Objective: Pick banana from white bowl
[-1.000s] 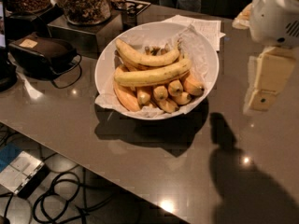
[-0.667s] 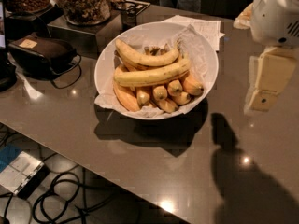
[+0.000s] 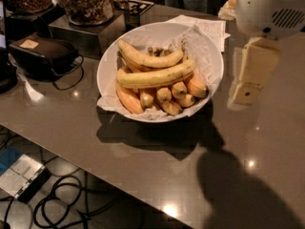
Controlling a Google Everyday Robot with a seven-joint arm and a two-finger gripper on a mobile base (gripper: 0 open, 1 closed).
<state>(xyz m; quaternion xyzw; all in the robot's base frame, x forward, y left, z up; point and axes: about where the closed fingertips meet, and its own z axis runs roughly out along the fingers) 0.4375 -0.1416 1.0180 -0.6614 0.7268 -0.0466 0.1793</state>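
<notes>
finds the gripper [image 3: 249, 73] a little further left and slightly higher in view than a second ago, hanging over the table [image 3: 119, 171] just right of the white bowl [image 3: 106, 61], nearer its right rim yet apart from it. shows the white arm housing [image 3: 269, 8] above shifted left with it (by a similar small step). puts the arm's shadow [image 3: 238, 190] further left too, now merging with the dark patch [image 3: 157, 137] under the bowl.
</notes>
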